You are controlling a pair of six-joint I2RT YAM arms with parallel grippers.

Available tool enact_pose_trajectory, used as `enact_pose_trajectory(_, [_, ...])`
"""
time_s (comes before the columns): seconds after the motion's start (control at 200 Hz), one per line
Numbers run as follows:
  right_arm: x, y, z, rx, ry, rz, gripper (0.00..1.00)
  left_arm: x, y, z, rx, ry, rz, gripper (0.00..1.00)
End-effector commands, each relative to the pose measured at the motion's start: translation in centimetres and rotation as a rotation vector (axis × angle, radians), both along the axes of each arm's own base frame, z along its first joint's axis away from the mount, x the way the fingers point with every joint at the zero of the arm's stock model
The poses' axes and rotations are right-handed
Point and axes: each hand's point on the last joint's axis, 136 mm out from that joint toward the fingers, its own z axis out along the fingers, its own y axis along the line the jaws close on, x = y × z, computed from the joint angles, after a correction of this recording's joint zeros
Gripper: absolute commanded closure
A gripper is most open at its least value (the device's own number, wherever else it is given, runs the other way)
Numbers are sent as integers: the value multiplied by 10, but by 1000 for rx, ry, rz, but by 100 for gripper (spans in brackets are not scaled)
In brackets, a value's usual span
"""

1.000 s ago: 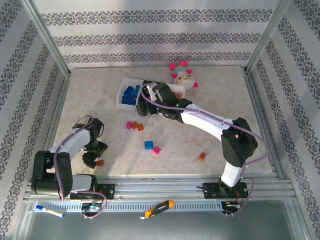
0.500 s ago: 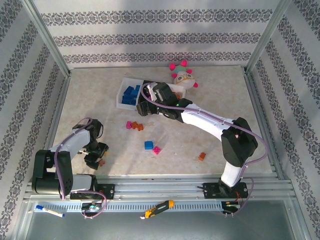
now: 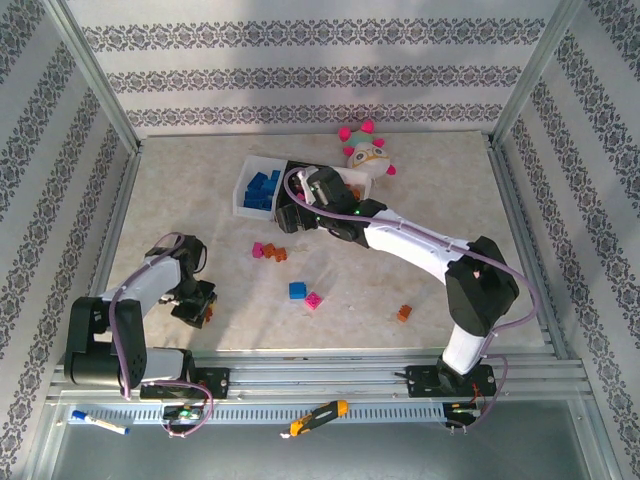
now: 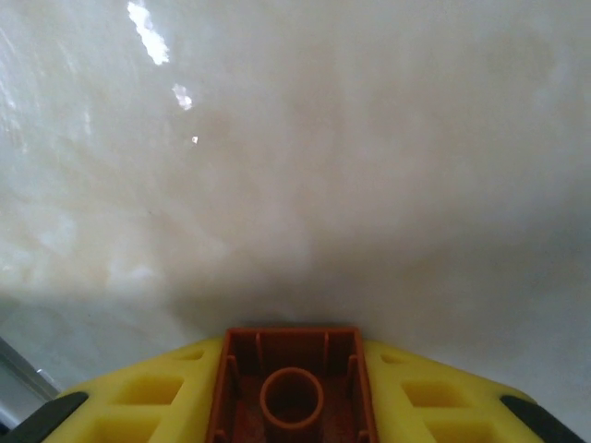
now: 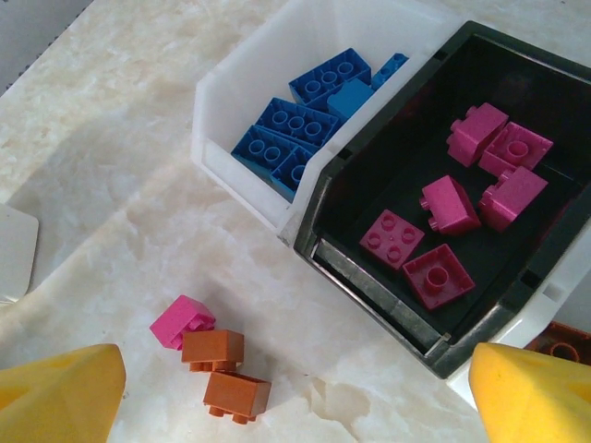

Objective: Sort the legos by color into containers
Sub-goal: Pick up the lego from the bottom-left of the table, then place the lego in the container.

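Between the left claw fingers, wrist view shows an orange-brown lego clamped. Ahead of the right claw, spread apart: pink legos in black container, blue legos in white container.

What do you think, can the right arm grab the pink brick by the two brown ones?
Probably yes: the right tool hangs open close by the pink brick, nothing covers it, though the brown bricks crowd one side.

No lettering, label, brand mark or number can be read on the legos, the containers, the plush toy beside them, the tabletop or the patterned walls.
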Motion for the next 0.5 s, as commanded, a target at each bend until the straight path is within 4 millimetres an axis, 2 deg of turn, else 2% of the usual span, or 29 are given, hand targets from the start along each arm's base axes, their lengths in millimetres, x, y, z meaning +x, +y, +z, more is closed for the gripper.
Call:
enact_pose_trajectory(0.0, [-4,-11,28,25,-55,-47,4,17,1,19,-10,-22,-92,64])
enact_pose_trajectory(0.15, [-7,-36,40,28,-81,-116,4,61,-5,46,-13,-113,-210,68])
enact_pose_trajectory(0.26, [-9,-61,44,28,-95,-188,4,100,-21,67,-5,-192,-308,70])
enact_pose_trajectory(0.36, [-12,-84,48,29,-111,-252,4,137,-49,85,-6,-252,-423,71])
enact_pose_trajectory(0.495, [-18,-118,52,23,-129,-344,5,183,-97,103,-8,-323,-572,72])
